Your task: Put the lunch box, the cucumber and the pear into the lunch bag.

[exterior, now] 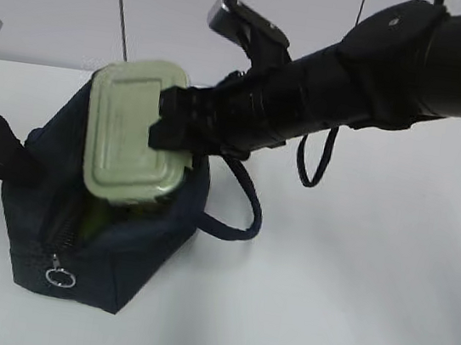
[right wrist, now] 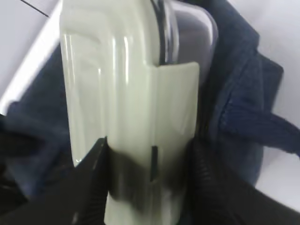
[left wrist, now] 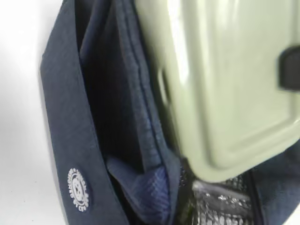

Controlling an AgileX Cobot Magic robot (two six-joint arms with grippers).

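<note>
Right fingers (right wrist: pixel 145 183) are clamping the lunch box (exterior: pixel 133 129) on edge, so you're sliding it into the lunch bag (exterior: pixel 140 263). Left fingers' state: can't tell.

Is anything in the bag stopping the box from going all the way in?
Maybe. The lunch box, held by the right gripper, stands tilted in the open bag. Something green already lies under it, likely the cucumber, so it may block the box.

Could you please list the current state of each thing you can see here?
lunch box: lid on, tilted on edge, partly inside the bag.
lunch bag: unzipped, open at the top.
right gripper: shut on the lunch box.
left gripper: at the bag's left edge, jaws unclear.
</note>
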